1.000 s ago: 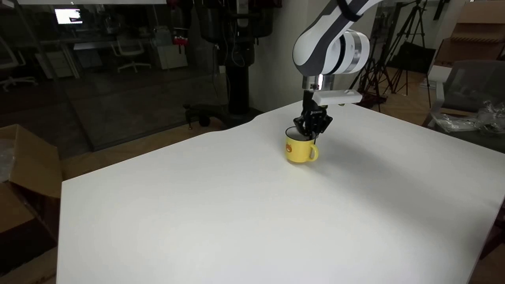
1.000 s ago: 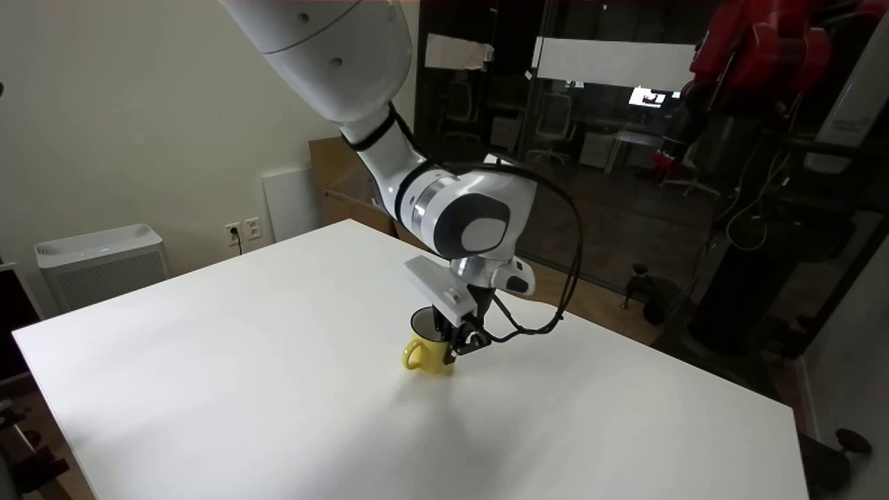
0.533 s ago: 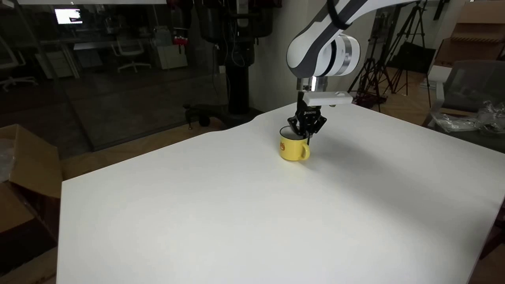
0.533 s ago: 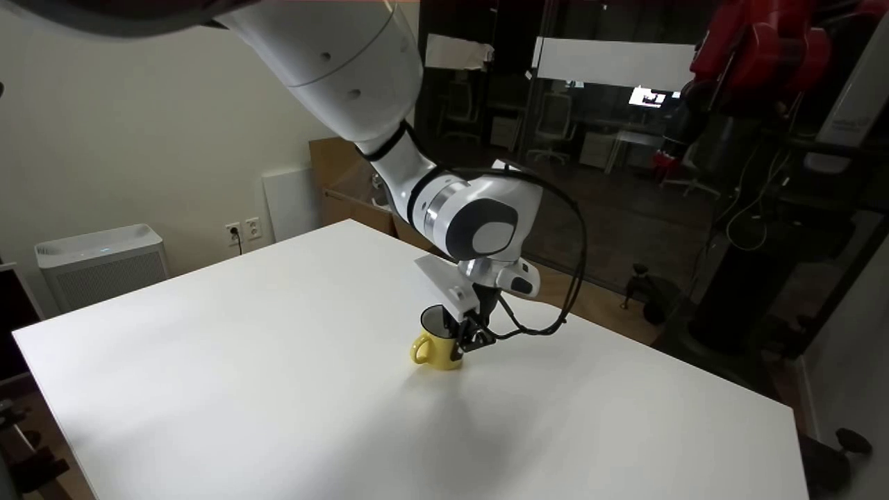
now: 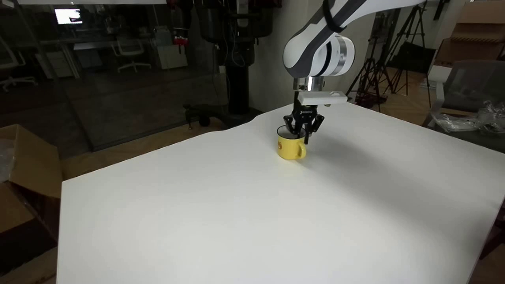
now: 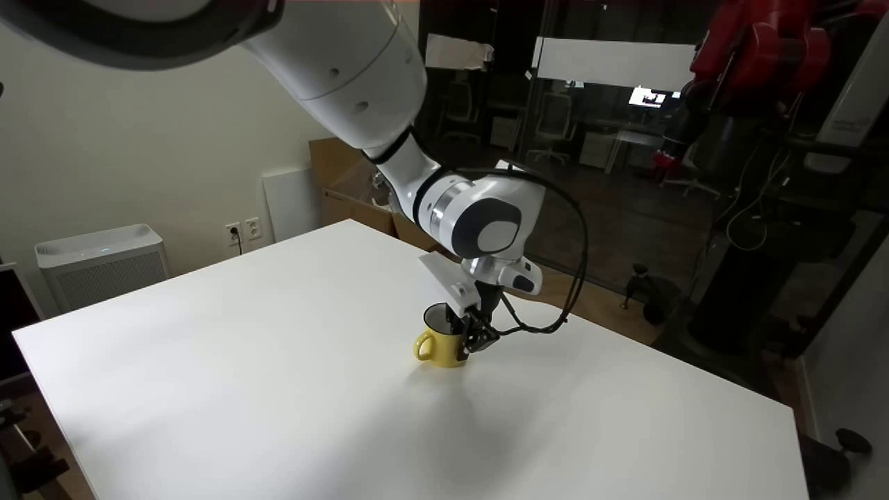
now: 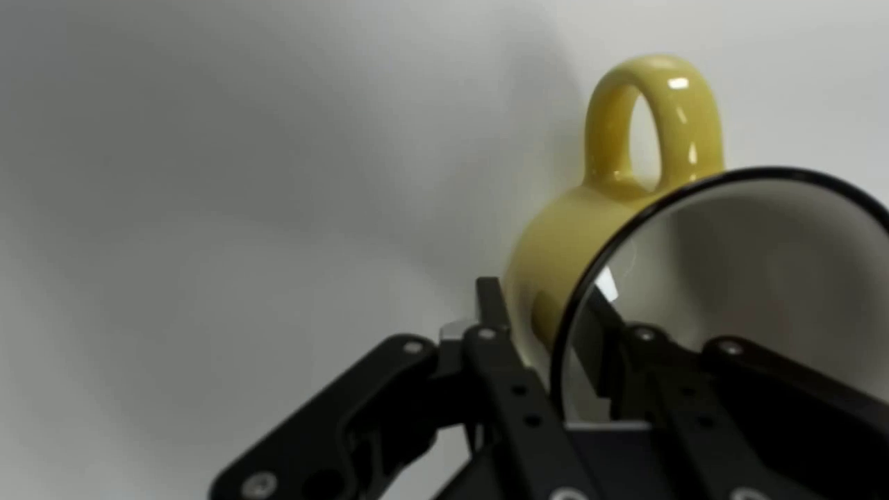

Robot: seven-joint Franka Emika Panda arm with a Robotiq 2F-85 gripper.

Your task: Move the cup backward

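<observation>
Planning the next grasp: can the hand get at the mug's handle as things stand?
Probably not directly: the hand has one finger inside the mug and one outside, away from the handle. If it lifted clear first, likely yes; in the wrist view the handle looks unobstructed.

The wrist view's right edge crops 1 side of the cup [image 7: 708, 264].
</observation>
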